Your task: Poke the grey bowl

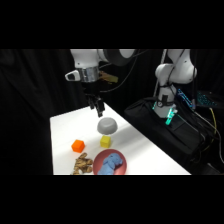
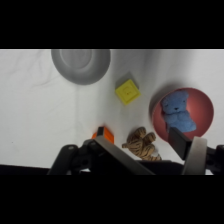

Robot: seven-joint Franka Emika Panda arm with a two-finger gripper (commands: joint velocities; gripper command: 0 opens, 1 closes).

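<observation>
The small matte grey bowl (image 1: 107,126), turned over into a smooth dome, sits near the middle of the white bench (image 1: 145,150), with a yellow cube (image 1: 105,142) just beside it at six o'clock. The robot's gripper (image 1: 98,109) hangs just above the dome's rim at about eleven o'clock, not yet touching as far as I can see. In the wrist view its fingers (image 2: 197,155) stand well apart and hold nothing. An orange block (image 1: 78,146), a striped tiger toy (image 1: 82,163) and a reddish-pink bowl (image 1: 98,161) holding a blue plush bear (image 1: 111,164) lie toward the near edge. To poke well, I'd bring the tips down gently onto the crown, pressing straight, so the dome doesn't skid into the cube.
</observation>
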